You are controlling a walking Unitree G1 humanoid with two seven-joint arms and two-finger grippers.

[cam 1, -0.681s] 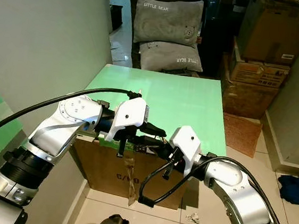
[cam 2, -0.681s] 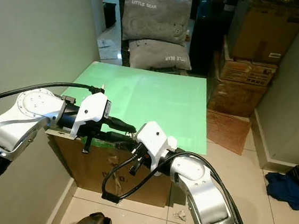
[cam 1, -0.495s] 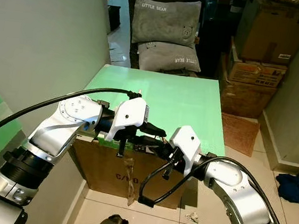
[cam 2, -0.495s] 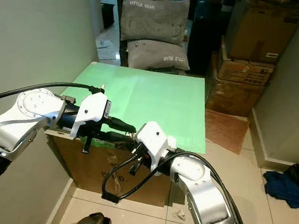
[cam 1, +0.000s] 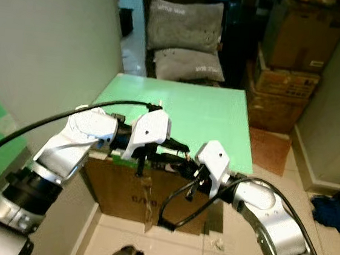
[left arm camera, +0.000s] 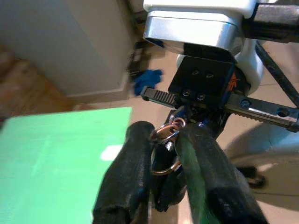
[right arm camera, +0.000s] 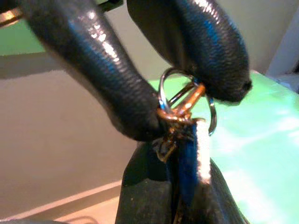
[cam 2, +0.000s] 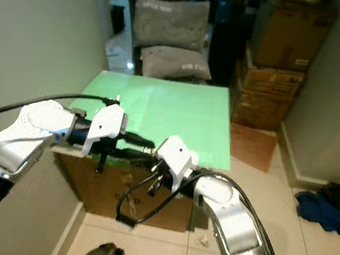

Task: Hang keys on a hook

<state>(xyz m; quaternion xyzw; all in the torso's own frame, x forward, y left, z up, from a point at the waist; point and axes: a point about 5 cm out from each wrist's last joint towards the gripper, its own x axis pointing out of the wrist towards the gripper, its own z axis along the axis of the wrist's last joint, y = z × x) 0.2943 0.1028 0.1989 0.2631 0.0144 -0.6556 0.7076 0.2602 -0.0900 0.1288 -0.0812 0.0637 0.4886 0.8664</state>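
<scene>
Shiny metal keys (right arm camera: 184, 109) are glinting between matt, finely textured black rubbery fingers (right arm camera: 93, 70); the smooth green surface (cam 1: 184, 108) is reflecting light above a brown cardboard box (cam 1: 121, 189).

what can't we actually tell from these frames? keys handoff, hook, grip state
- Hook: I can't pick one out; head views are motion-blurred.
- Keys: right wrist view shows the key ring between black fingers, but the key blades are buried between them.
- Who holds it: left gripper and right gripper both do, as the wrist views show.
- Cardboard box: lettering blurred.
</scene>
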